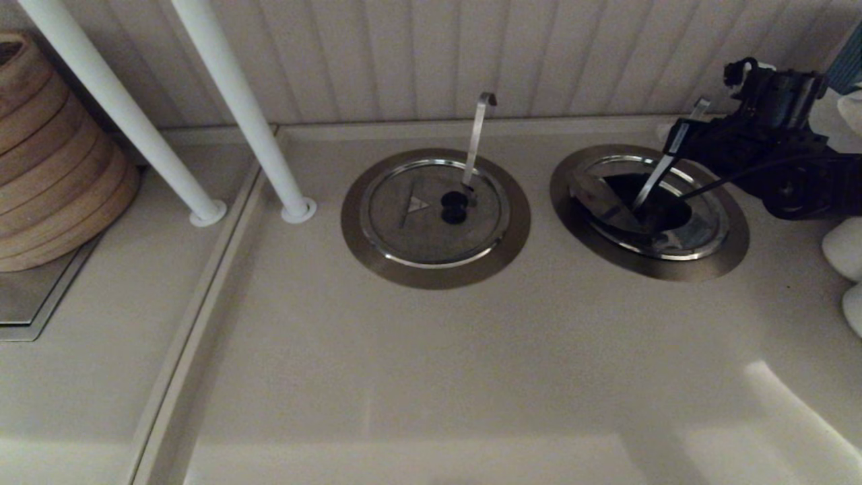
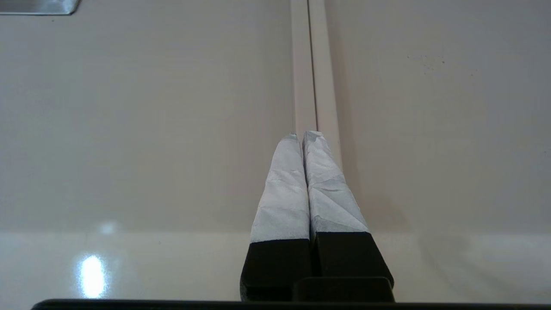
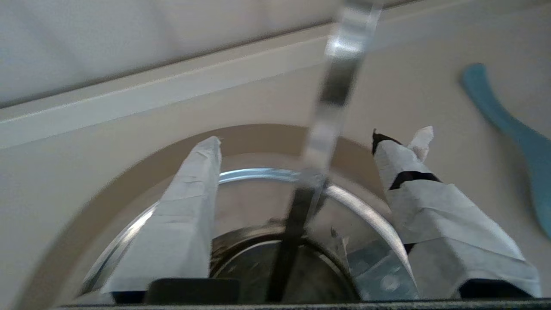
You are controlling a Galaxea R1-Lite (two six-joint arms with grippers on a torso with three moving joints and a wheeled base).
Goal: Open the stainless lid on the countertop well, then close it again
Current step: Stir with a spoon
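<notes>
Bare desk up front in our head view; behind it the stainless lid sits folded open on the countertop well. Left pincer is pinched empty. Right pincer gapes wide around the ladle handle, so we'd clear that first, then lower gently.

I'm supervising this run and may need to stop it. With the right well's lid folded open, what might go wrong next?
1. A ladle handle stands between the open right gripper fingers; closing or swinging the arm may knock it.
2. The stainless lid is folded open with nothing gripping it, so it may drop shut onto that handle over the countertop well.
3. The left gripper, shut over bare counter, is too far away to help.
</notes>
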